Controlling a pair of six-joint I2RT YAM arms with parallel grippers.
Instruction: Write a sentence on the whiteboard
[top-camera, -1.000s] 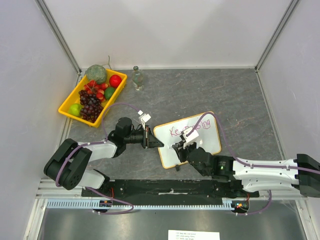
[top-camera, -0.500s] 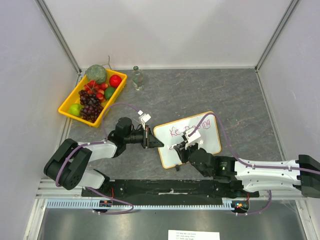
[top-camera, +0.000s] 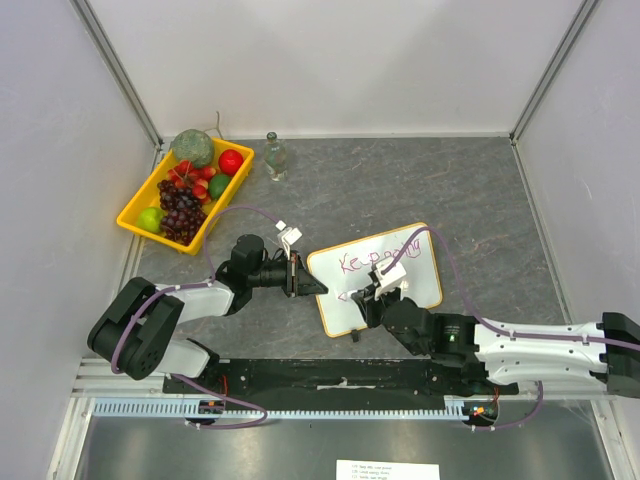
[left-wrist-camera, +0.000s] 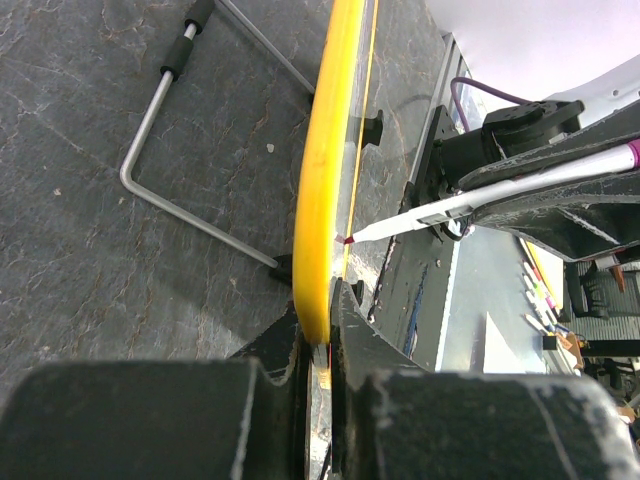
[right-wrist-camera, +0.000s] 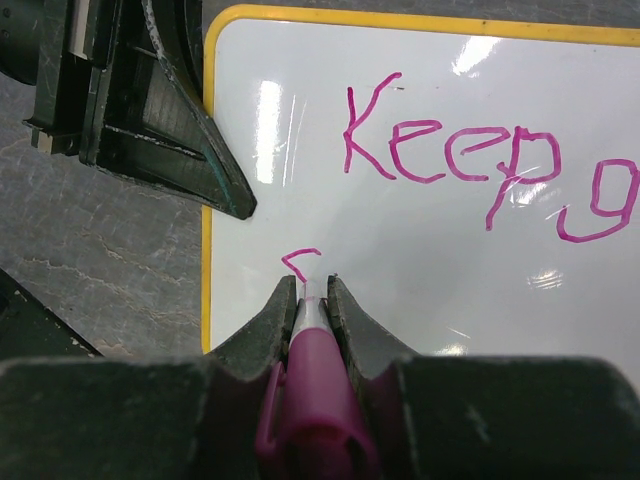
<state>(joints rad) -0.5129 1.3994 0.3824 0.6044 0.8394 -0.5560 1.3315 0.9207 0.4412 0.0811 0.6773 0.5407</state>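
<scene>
The whiteboard (top-camera: 350, 312), white with a thin yellow frame, lies tilted up on the table. Magenta writing on it (right-wrist-camera: 450, 155) reads "Keep g…". A short fresh stroke (right-wrist-camera: 300, 259) sits below the K. My left gripper (top-camera: 316, 286) is shut on the board's left edge, which the left wrist view shows as a yellow rim (left-wrist-camera: 322, 170) between the fingers. My right gripper (right-wrist-camera: 313, 287) is shut on a magenta marker (right-wrist-camera: 318, 385). The marker's tip touches the board just under the fresh stroke. The tip also shows in the left wrist view, marker (left-wrist-camera: 470, 198).
A yellow tray (top-camera: 132, 214) of fruit stands at the back left, with a small glass bottle (top-camera: 275, 157) beside it. A bent metal wire stand (left-wrist-camera: 150, 190) lies on the grey table behind the board. Enclosure walls ring the table.
My right gripper has shifted slightly right with the marker, and a short stroke now lies below "Keep". The left gripper and board have not moved.
</scene>
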